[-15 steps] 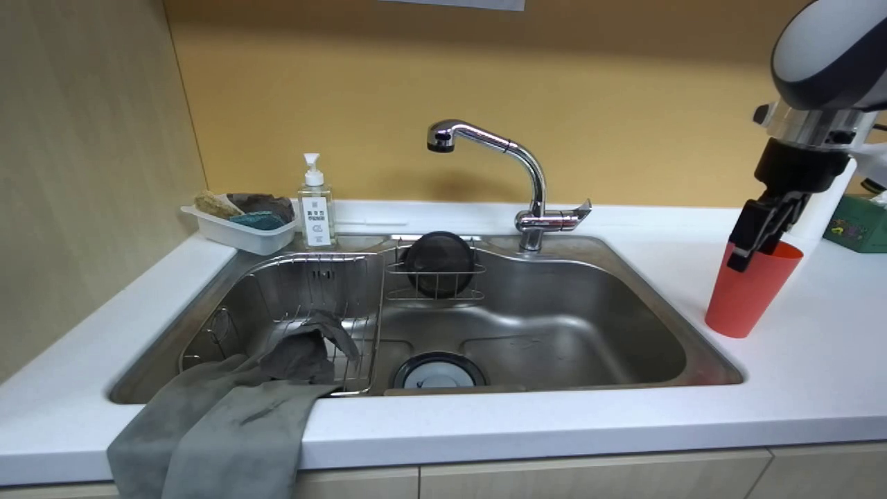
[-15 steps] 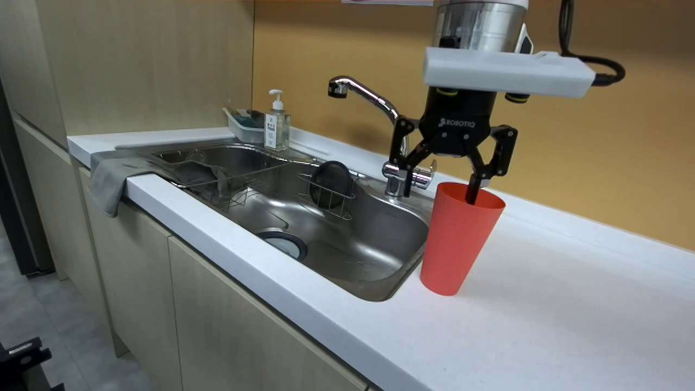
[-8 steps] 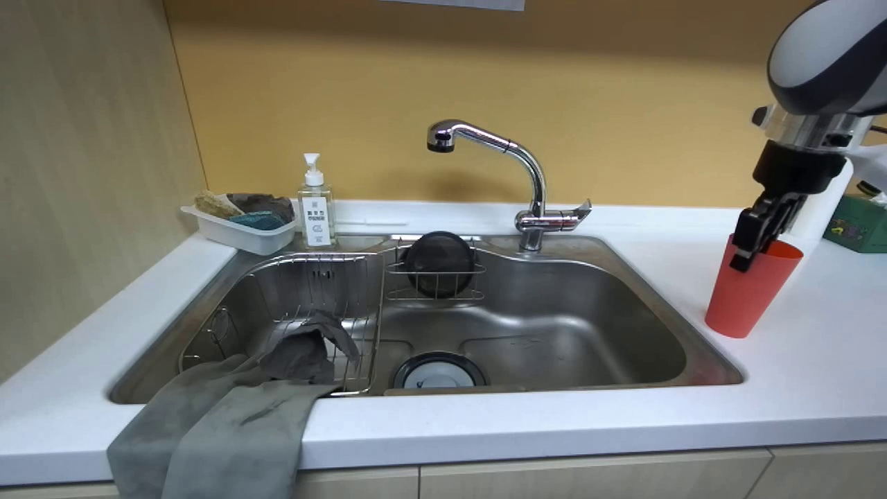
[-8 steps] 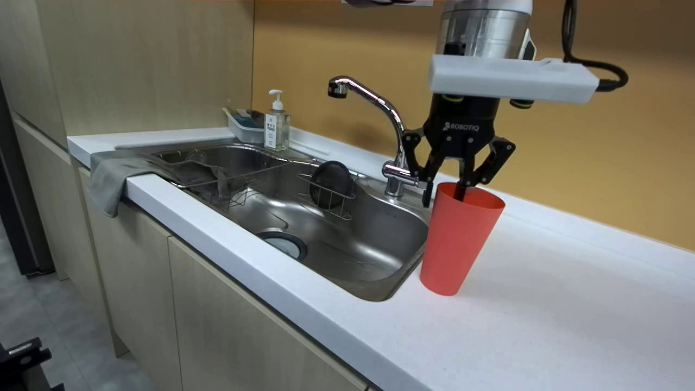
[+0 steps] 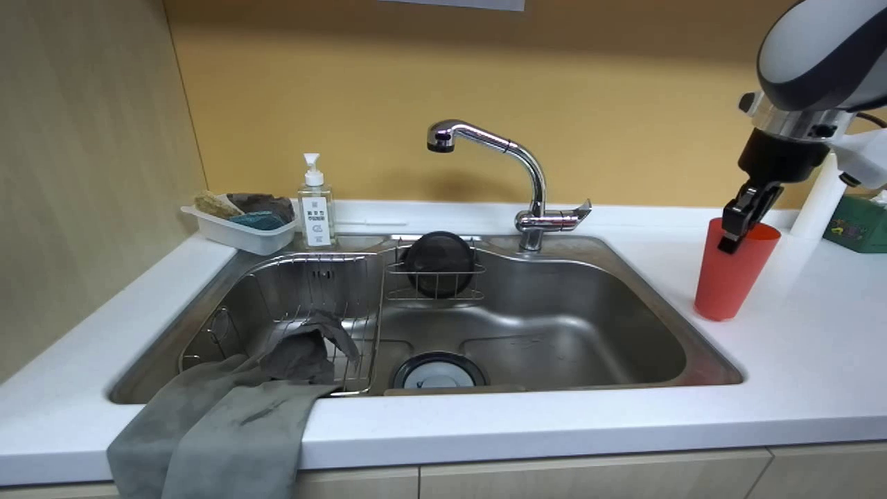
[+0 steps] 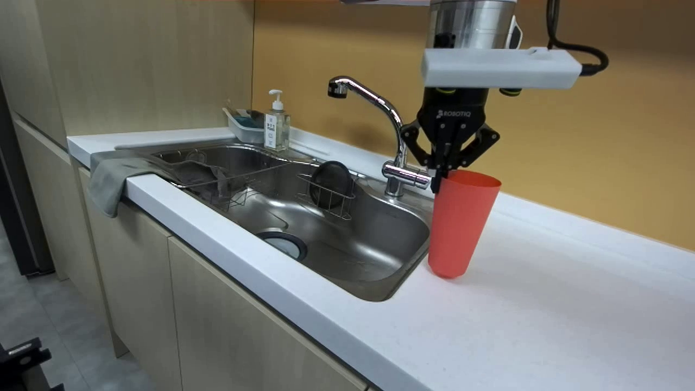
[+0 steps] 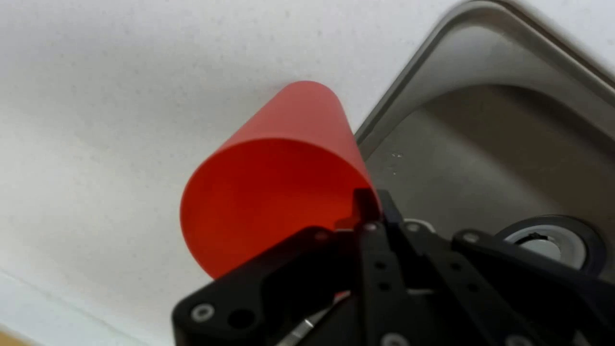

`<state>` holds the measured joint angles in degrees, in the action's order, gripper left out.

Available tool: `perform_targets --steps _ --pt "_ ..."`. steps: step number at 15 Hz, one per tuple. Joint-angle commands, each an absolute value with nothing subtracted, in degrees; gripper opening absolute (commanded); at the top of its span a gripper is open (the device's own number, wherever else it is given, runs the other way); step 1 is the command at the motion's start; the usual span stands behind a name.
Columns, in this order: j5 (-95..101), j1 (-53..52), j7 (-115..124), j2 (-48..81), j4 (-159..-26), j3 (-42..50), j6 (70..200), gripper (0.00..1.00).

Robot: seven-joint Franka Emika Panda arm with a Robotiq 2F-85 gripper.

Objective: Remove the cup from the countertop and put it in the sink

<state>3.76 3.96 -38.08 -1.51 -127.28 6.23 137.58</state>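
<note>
Now the black end effector (image 7: 376,196) clamped the tapered red plastic cup (image 6: 461,228) by its rim, shifting it on or above the white surface (image 6: 543,298) beside the rectangular stainless-steel sink (image 5: 589,298); transfer seemed feasible.

One red plastic tumbler (image 6: 460,228) beside the sink (image 5: 568,334), one Robotiq gripper (image 7: 378,204) there too! One chrome faucet (image 5: 536,174) at the sink's back rim, one pump bottle (image 5: 317,216) and one white tray (image 5: 244,235) by a back corner, one drain (image 5: 438,375) inside!
</note>
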Motion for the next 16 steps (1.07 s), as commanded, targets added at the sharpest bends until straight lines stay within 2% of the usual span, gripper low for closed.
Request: perform_targets --steps 1,10,16 --pt "5.92 2.6 -38.08 -4.48 -128.45 4.1 139.11 0.01" --pt "5.76 -4.47 -37.16 -3.45 -132.59 -3.13 144.11 0.01" --pt "5.41 -6.71 -34.71 3.38 -133.05 -6.28 149.57 0.01"
